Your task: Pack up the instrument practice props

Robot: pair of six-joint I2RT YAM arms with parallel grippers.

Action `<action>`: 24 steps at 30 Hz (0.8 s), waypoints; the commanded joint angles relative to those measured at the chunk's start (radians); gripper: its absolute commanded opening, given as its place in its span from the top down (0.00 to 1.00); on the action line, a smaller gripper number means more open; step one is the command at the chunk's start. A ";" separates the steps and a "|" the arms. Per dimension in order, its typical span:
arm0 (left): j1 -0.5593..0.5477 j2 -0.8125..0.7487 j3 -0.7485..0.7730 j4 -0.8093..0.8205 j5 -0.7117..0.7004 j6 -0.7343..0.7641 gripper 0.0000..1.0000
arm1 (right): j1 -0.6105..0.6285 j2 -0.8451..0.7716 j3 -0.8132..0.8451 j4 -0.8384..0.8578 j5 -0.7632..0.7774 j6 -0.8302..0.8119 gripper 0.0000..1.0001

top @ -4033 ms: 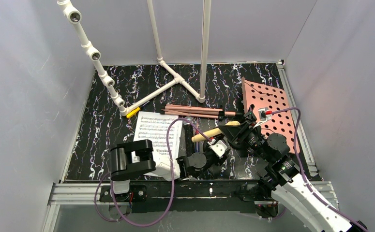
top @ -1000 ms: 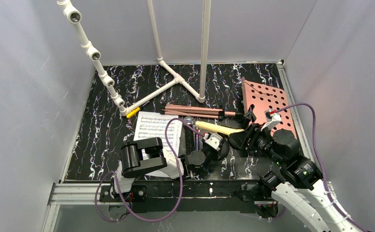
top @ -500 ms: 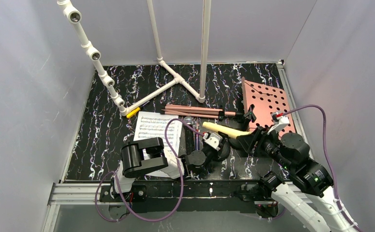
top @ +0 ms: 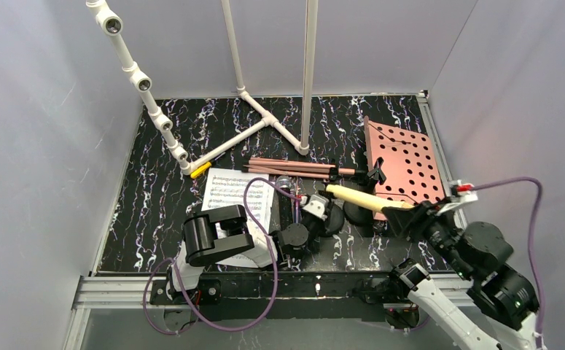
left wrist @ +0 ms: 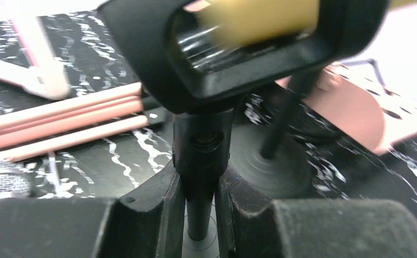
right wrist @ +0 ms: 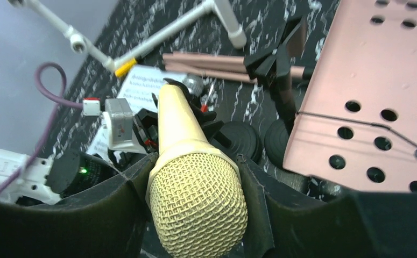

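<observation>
Nothing I am reading counts as a brand. The sheet-music pages (top: 230, 195) are showing printed staves, too small to make out. Some lettering on the white arm link at the left edge of the right wrist view is cut off, so I cannot read it.

My right hand (top: 408, 216) is grasping the yellow microphone (top: 365, 198) round its mesh head (right wrist: 198, 207). The body is pointing left and away across the worktop (top: 155, 204). Its tail is reaching the clip (left wrist: 238, 54) on top of a mic pole (left wrist: 198, 161); I cannot tell whether it is sitting inside the clip, as that part is blurring.

My left hand (top: 313, 210) is clenching that mic pole just below the clip, one finger pressing either side of the black stem.

Just right of it, a second pole (left wrist: 284, 121) is standing on its round base. Beyond that, the pink perforated board (top: 408, 162) is lying near the right wall. The copper legs (top: 294, 168) are lying bundled on the far side of the microphone. The grey-headed microphone (top: 285, 182) is lying between them and the sheet-music pages.

A purple cable (top: 247, 198) is looping over the pages. The white pipe frame (top: 228, 144) is occupying the far left of the worktop.
</observation>
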 commanded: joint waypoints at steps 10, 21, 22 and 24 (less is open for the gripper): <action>0.095 0.066 -0.006 -0.136 -0.247 0.032 1.00 | 0.000 -0.085 0.138 0.110 0.021 -0.001 0.99; 0.116 0.104 0.111 -0.113 -0.128 0.135 1.00 | 0.000 -0.084 0.080 0.193 -0.026 0.014 0.99; 0.116 0.108 0.121 -0.113 -0.117 0.141 1.00 | 0.000 -0.084 0.077 0.195 -0.027 0.015 0.99; 0.116 0.114 0.141 -0.115 -0.092 0.153 0.99 | 0.000 -0.084 0.071 0.203 -0.031 0.017 0.99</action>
